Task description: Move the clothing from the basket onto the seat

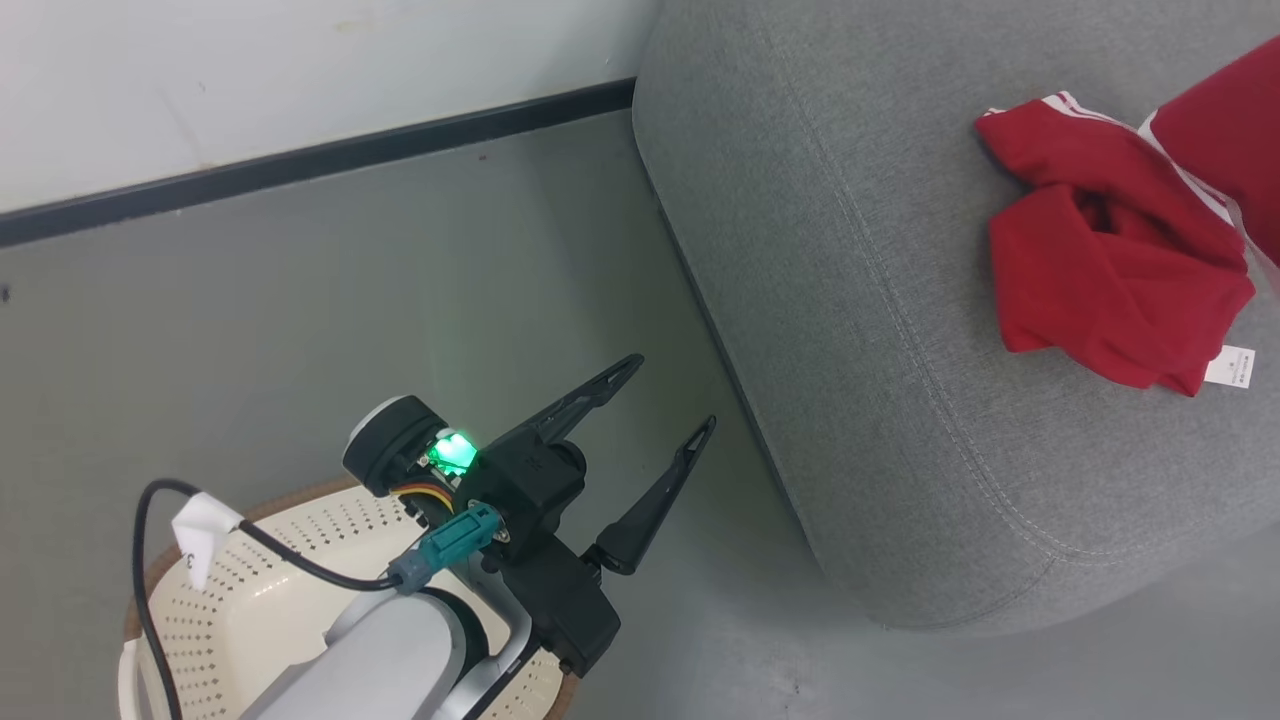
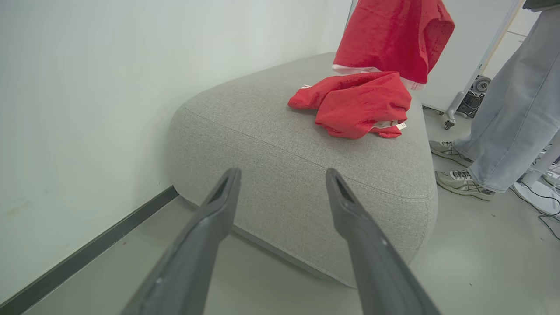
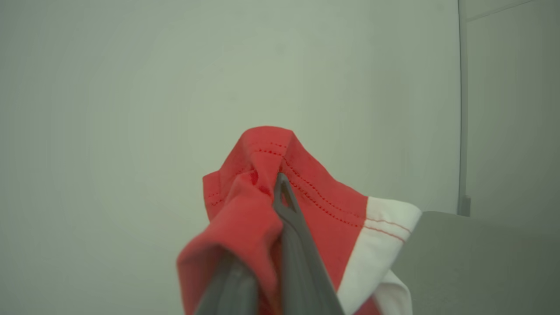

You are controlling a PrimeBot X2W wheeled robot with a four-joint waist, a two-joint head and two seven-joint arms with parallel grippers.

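The red clothing (image 1: 1110, 270) lies partly crumpled on the grey seat (image 1: 850, 300), a white tag at its near edge. More of its red cloth (image 2: 393, 35) hangs up from the pile, above the seat (image 2: 284, 144). My right gripper (image 3: 278, 186) is shut on a red fold with a white band (image 3: 315, 201). My left gripper (image 1: 676, 392) stands open and holds nothing, over the floor between the cream basket (image 1: 260, 590) and the seat. In the left wrist view, its fingers (image 2: 218, 210) point at the seat's front. My forearm hides part of the basket.
A white wall with a dark baseboard (image 1: 300, 160) runs behind the floor and the seat. A person in light jeans (image 2: 512, 109) and grey shoes (image 2: 463, 181) stands right of the seat. Cables (image 2: 547, 205) lie on the floor there.
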